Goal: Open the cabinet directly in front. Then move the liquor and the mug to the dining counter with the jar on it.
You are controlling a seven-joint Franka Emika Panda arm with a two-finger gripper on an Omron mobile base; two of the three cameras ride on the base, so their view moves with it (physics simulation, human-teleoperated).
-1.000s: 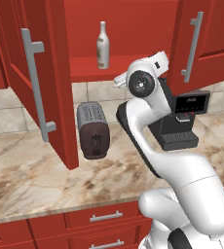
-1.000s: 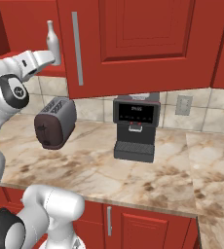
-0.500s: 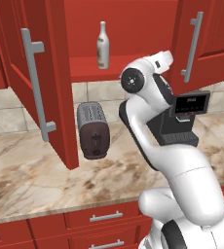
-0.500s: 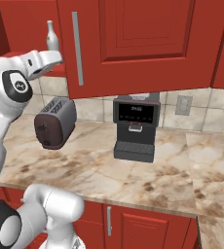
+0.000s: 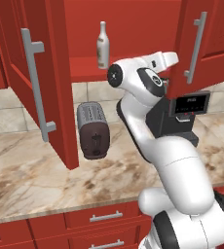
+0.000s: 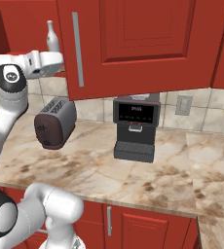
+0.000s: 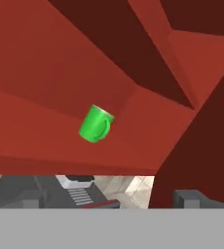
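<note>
with the cabinet (image 5: 46,87) doors swung open, you see the liquor (image 5: 102,46) upright on its shelf, the mug (image 7: 96,124) deeper inside, gripper (image 7: 111,197) jaws spread wide, empty.

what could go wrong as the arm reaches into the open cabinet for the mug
1. The open hand sits beside the swung-out right door of the red wooden cabinet; reaching in could clip that door's edge.
2. The slim pale bottle stands on the same shelf as the small green mug; a sideways sweep might topple it.
3. The hand view looks tilted relative to the mug, so the grasp may come in skewed.
</note>
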